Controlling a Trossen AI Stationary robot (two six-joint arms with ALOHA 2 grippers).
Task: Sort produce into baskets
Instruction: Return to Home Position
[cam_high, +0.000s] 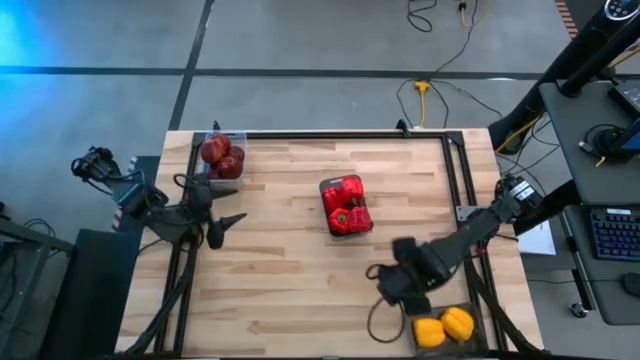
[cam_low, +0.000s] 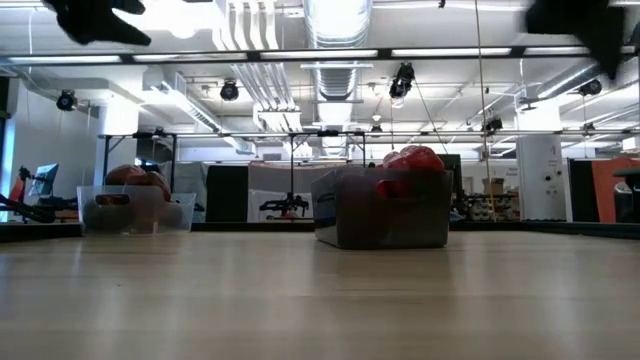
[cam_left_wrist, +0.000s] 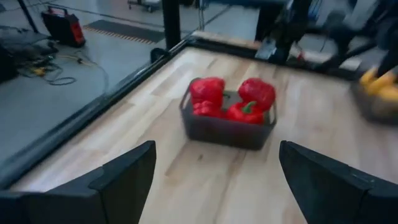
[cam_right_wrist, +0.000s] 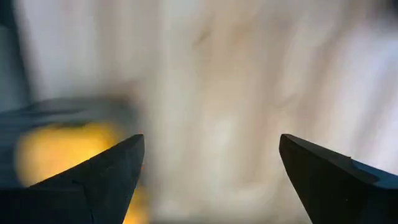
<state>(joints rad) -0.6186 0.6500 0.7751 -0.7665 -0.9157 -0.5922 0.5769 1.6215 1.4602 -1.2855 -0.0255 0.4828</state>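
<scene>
Now Homing: Sorting Judged Complete

Across the worktop, all visible produce is sitting in bins. At the corner mesh bin holding yellow peppers, the right arm is hovering, its jaws standing open and empty. Beside the clear bin of apples, the left arm is waiting, jaws likewise open. Red peppers are filling the centre mesh bin. Next move, as judged: lifting both arms home without snagging bin rims.

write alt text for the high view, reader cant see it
Sorted produce on a wooden table: apples in a clear bin top left, red peppers in a dark bin at centre, yellow peppers in a third bin bottom right. The left arm and right arm sit at the sides.
</scene>
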